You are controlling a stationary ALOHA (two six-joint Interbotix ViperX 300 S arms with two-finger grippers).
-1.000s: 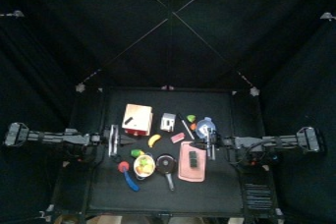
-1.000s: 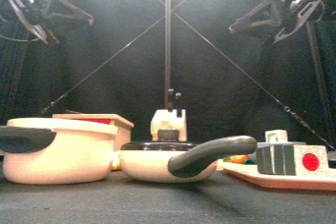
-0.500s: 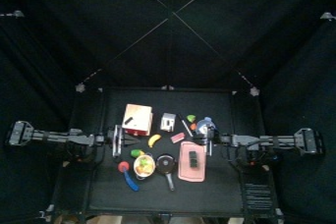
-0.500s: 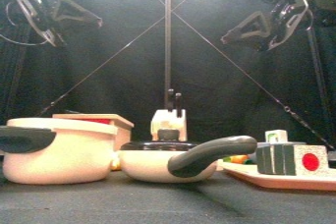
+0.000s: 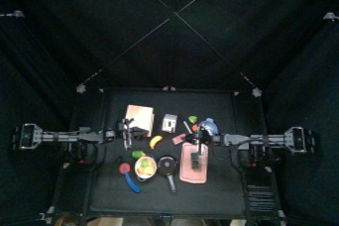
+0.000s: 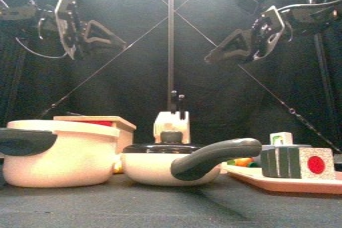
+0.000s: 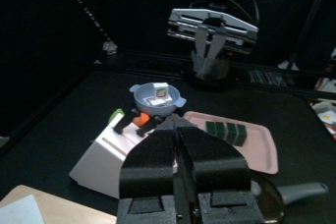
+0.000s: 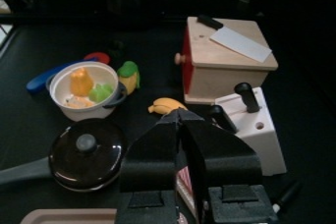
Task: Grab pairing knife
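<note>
both arms have come down and swung inward since a second ago, seen from the front; from above their tips have moved only a little further in over the things on the table; nothing on the table has shifted

left gripper (image 7: 178,132): whether released or clenched i cannot tell from its own view; nothing shows in it

right gripper (image 8: 184,118): drawn nearly together, empty

paring knife (image 8: 243,92): judged to be one of the black handles standing out of the white knife block (image 8: 252,128) in the middle of the table; a second handle (image 8: 223,120) leans from the same block, and which is the paring knife i cannot say for sure; blade hidden in its slot

the relation that counts: the block sits between the two grippers, ahead of and below each; both are up in the air, well apart from it; from above the left tip looks roughly level with the block and perhaps slightly nearer, the right tip a bit toward the table's front; too close to call firmly

long axis: the handle rises out of the block's top, so the grab likely wants a descent onto the handle and a pull out along the slot

cleaver (image 8: 237,41) lies flat on the wooden box left of the block; not the target
</note>
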